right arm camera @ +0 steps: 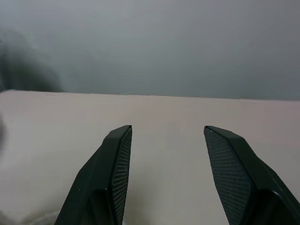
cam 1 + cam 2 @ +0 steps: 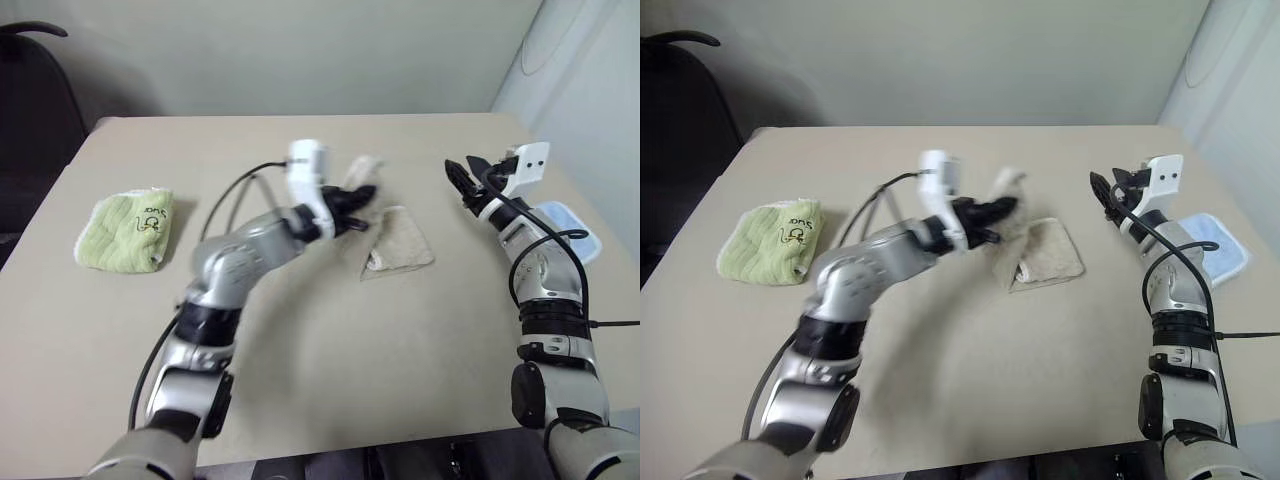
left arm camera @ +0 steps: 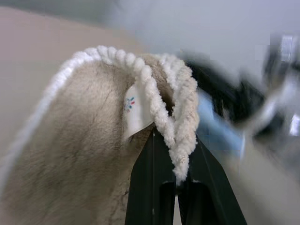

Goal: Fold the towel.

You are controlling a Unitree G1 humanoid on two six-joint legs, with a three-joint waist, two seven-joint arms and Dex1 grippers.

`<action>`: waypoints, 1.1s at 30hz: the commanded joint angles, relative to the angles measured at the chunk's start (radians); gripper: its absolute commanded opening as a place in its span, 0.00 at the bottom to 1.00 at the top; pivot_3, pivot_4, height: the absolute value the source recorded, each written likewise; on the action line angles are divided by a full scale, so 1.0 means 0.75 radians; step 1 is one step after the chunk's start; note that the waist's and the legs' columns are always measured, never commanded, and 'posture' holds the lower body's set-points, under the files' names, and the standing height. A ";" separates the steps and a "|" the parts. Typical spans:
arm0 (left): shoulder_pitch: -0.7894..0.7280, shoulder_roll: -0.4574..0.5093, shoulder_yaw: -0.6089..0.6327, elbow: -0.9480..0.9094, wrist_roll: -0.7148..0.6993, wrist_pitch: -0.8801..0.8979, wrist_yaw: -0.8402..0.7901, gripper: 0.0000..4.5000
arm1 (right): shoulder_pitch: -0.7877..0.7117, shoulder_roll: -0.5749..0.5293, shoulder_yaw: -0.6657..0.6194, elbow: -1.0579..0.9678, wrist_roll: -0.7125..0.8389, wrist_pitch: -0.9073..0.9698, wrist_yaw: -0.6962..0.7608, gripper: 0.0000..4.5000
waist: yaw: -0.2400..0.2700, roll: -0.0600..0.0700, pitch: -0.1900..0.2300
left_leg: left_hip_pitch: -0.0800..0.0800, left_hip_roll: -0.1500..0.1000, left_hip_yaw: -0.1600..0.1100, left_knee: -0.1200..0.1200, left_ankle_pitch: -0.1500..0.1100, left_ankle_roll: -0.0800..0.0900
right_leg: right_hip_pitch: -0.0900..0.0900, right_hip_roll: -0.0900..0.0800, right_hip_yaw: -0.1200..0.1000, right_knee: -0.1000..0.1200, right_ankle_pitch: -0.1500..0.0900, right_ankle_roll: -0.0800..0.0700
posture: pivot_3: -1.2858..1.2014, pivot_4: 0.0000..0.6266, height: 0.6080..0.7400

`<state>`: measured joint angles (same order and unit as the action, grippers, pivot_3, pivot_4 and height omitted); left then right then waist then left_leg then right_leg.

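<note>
The beige towel (image 2: pixel 398 242) with white corded edging lies partly folded near the middle of the table (image 2: pixel 320 380). One corner of it is lifted off the surface, pinched in my left gripper (image 2: pixel 366 195), which is shut on the corded edge (image 3: pixel 180 126) beside a small white label. Off to the right of the towel, my right gripper (image 2: pixel 458 176) hovers above the table. Its fingers (image 1: pixel 117 164) stand open with nothing between them.
A folded light green towel (image 2: pixel 128 230) with dark print lies at the table's left. A light blue towel (image 2: pixel 568 225) sits near the right edge, behind my right arm. A dark chair (image 2: pixel 35 110) stands at the far left corner.
</note>
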<state>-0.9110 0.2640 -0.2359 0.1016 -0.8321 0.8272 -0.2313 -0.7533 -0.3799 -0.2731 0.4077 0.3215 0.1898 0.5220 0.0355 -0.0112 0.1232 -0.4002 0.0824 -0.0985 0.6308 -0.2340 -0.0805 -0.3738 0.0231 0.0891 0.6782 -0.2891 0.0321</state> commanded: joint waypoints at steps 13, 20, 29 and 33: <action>-0.233 -0.266 -0.039 0.550 0.455 -0.135 -0.518 0.56 | 0.227 0.008 -0.039 -0.366 0.054 0.038 -0.154 0.58 | -0.015 0.000 0.000 | -0.006 -0.019 0.001 0.001 -0.003 0.005 | -0.011 -0.011 0.032 -0.002 0.002 0.024 | 0.52 0.24 1.00; -0.118 -0.227 0.352 0.204 0.220 0.087 -0.404 0.97 | 0.183 -0.031 0.051 -0.315 0.041 0.079 -0.056 0.54 | -0.021 0.000 0.000 | -0.006 -0.024 0.003 0.015 -0.006 0.011 | -0.011 -0.016 0.037 -0.002 0.009 0.041 | 0.52 0.24 1.00; 0.157 -0.023 0.262 0.138 0.506 -0.174 -0.429 0.51 | 0.129 -0.023 0.253 -0.332 0.032 0.215 0.129 0.00 | -0.026 0.001 0.000 | -0.006 -0.023 0.001 0.021 -0.009 0.017 | -0.013 -0.015 0.040 -0.001 0.010 0.041 | 0.52 0.24 1.00; 0.176 -0.075 0.163 0.230 0.599 -0.254 -0.485 0.18 | 0.113 0.000 0.353 -0.184 -0.068 0.184 0.127 0.00 | -0.008 0.001 -0.001 | -0.019 -0.024 -0.003 0.026 -0.008 0.016 | -0.023 -0.018 0.038 -0.001 0.012 0.043 | 0.52 0.24 1.00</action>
<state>-0.7641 0.2186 -0.0804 0.2615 -0.4151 0.6843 -0.5709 -0.6612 -0.3735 -0.0145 0.2319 0.3031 0.3497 0.6160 0.0294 -0.0106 0.1227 -0.4145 0.0644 -0.1005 0.6516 -0.2405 -0.0685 -0.3909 0.0082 0.1175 0.6776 -0.2795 0.0647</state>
